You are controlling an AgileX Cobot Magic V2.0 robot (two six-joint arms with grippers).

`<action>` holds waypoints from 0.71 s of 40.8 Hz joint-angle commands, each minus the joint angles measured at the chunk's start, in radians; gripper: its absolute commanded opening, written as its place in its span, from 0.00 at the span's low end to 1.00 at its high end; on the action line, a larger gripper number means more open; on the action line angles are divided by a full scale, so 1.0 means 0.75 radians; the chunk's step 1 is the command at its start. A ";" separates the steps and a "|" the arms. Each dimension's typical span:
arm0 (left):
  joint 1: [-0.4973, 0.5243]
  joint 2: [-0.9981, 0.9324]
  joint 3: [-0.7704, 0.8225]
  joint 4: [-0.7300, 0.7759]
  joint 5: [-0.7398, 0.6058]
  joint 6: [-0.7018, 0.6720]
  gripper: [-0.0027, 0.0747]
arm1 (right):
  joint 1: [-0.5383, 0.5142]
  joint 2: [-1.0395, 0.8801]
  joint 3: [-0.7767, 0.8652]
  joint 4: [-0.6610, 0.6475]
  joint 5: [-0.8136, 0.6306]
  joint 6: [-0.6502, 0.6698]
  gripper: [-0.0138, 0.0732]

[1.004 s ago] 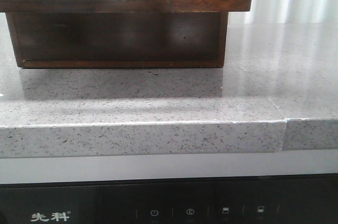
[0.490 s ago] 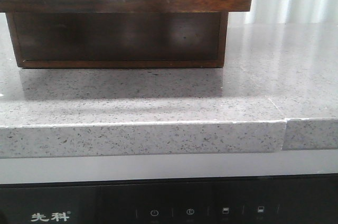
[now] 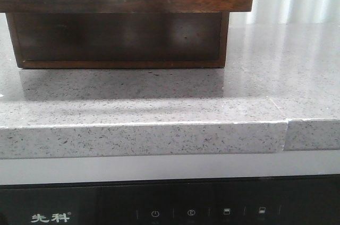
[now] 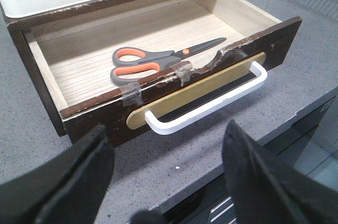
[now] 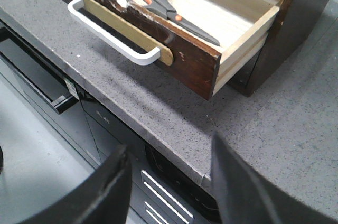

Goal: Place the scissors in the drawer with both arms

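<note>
The drawer (image 4: 158, 97) stood pulled out from its dark brown cabinet (image 5: 296, 39) on the grey speckled countertop (image 3: 159, 97), and its light wood interior was fully exposed to both wrist cameras. The scissors (image 4: 158, 60) lay flat on the drawer floor, blades together, near the front wall, with the orange-lined finger loops toward one end and the slim grey blades running roughly parallel to the drawer front. The top edge of the drawer front was chipped and ragged, and strips of clear tape (image 4: 132, 94) were stuck across the damaged section. A tan strip and a white bar handle (image 4: 211, 102) ran along the outer face of the front. In the front view, only the underside and lower front of the drawer appeared at the top of the picture, overhanging the cabinet base; neither arm was visible there. The left gripper (image 4: 163, 176) hovered in front of the drawer, clear of the handle, with its two dark fingers (image 4: 79, 176) spread wide and nothing between them. The right gripper (image 5: 169, 182) hung above the countertop edge, beside one corner of the drawer, also with its fingers (image 5: 248, 187) spread apart and empty. Below the countertop, a black appliance panel (image 3: 186, 209) with white symbols and lettering was visible.
</note>
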 commanded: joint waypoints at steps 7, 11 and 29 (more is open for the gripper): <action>-0.012 0.007 -0.043 -0.027 -0.099 -0.012 0.60 | -0.007 -0.004 -0.026 -0.005 -0.095 0.000 0.60; -0.012 0.007 -0.043 -0.027 -0.099 -0.012 0.57 | -0.007 -0.004 -0.026 -0.005 -0.096 0.000 0.57; -0.012 0.007 -0.043 -0.030 -0.099 -0.012 0.01 | -0.007 -0.004 -0.026 -0.005 -0.104 0.000 0.08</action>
